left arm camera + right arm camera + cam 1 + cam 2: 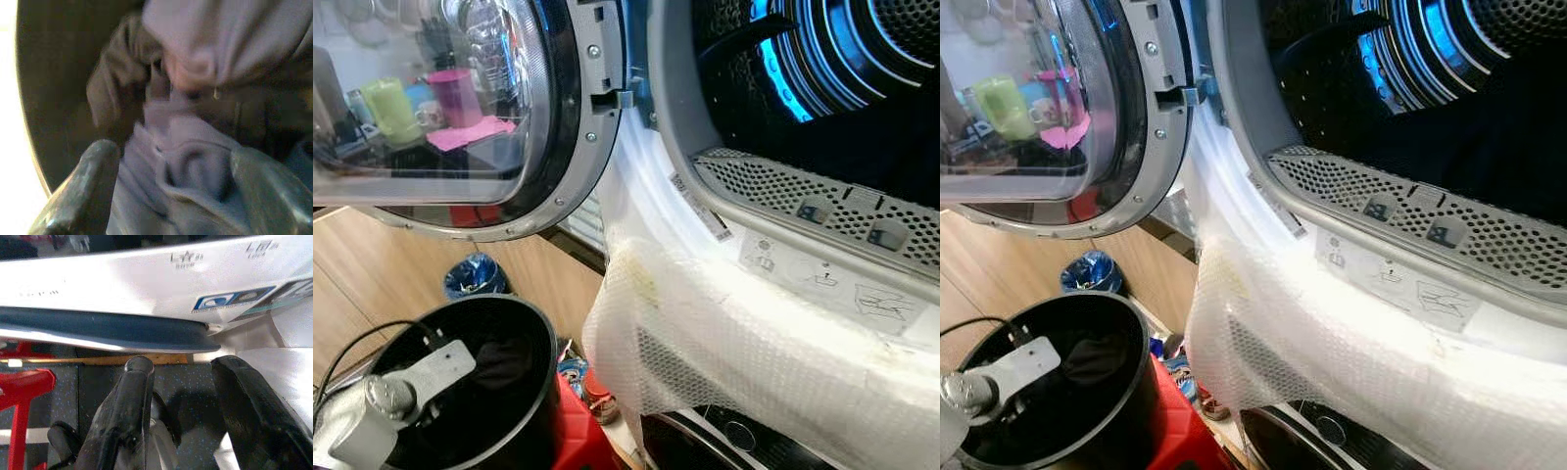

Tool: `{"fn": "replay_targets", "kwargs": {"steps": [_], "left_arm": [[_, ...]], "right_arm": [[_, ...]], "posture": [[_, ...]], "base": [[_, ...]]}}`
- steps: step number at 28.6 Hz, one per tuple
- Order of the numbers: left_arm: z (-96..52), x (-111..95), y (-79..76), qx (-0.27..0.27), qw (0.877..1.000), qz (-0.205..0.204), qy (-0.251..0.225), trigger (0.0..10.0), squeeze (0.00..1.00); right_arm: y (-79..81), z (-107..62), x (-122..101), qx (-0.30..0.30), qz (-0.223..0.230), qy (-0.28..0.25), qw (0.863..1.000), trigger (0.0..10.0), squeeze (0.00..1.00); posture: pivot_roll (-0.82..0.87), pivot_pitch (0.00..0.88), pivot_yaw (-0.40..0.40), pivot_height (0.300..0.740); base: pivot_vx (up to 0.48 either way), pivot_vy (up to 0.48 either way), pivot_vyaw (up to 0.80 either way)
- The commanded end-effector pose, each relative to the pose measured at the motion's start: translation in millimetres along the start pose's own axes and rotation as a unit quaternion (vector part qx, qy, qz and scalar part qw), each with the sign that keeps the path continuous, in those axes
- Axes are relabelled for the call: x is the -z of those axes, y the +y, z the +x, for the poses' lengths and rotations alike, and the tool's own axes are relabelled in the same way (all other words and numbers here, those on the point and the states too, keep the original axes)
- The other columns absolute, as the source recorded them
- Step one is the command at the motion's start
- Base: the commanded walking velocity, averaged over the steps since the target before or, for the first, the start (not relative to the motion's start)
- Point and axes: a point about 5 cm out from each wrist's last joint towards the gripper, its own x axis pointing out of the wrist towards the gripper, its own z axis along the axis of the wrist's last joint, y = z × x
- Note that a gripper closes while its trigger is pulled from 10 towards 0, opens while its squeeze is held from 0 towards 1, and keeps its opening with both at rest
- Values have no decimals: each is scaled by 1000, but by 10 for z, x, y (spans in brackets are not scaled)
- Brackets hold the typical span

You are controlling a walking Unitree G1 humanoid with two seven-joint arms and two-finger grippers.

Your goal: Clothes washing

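My left tool (171, 196), fingers spread, sits in the black bucket (533, 338) at lower left, the grey clothes (190, 152) between them; the drum (842, 88) opens upper right.

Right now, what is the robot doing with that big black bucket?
The robot's left arm reaches down into the black bucket, where its left gripper is open around some grey clothes. Above, the machine's door is swung open and the drum waits. The right gripper hangs open well above the floor.
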Motion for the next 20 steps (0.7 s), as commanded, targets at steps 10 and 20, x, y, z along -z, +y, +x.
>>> {"fn": "replay_targets", "kwargs": {"steps": [10, 20], "left_arm": [[25, -350, 7, 90, 986, -88, -109, 10000, 1000], [215, -457, 57, 99, 978, -154, -104, 10000, 1000]], "right_arm": [[34, -16, 79, -7, -20, 14, 1000, 10000, 0], [58, -2, 12, -24, -37, 5, 999, 10000, 0]], "posture": [[223, 93, 44, 740], [194, 86, 27, 740]], "base": [[0, 0, 0], [0, 0, 0]]}}
